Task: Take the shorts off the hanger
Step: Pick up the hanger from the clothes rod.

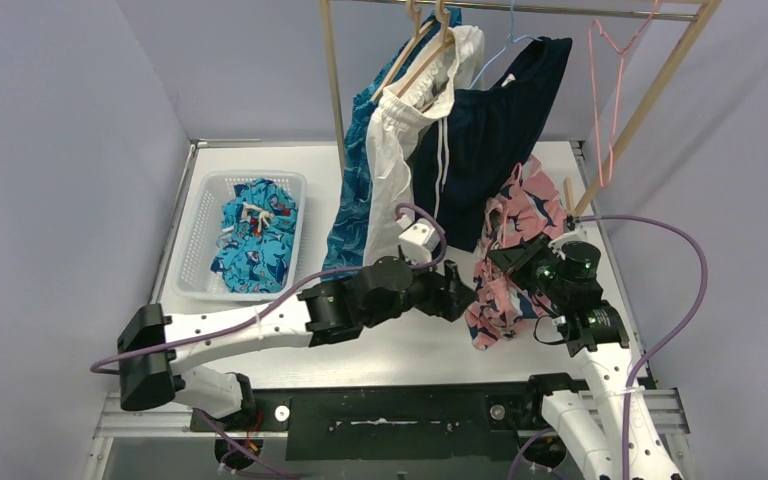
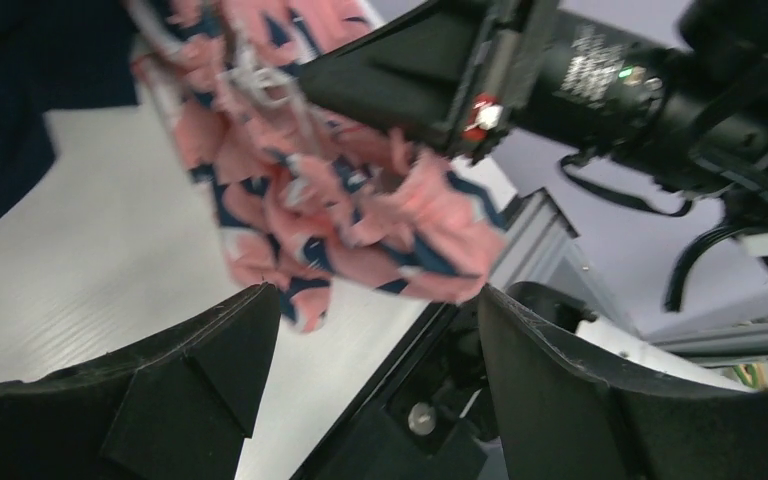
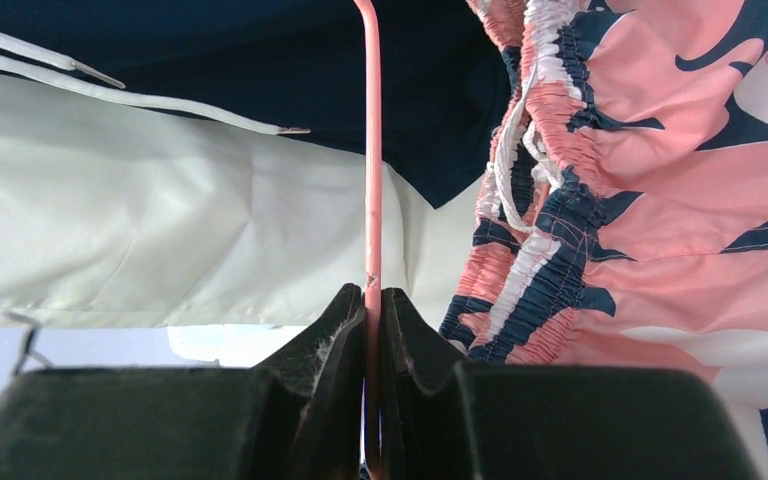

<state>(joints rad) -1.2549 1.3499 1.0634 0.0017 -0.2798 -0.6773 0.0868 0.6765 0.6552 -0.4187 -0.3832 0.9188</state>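
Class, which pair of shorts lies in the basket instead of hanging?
The teal cartoon-print shorts, crumpled in the white basket at left, the only pair not hanging.

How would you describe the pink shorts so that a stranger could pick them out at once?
Start at the rail over the table's back. Below its right half, by the hanger in the right gripper, hangs a bunched pair of shorts. It alone is pink with navy shapes, unlike the navy pair and the white pair behind.

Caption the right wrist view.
Right gripper shut on pink hanger wire, patterned shorts hanging beside it, white shorts behind.
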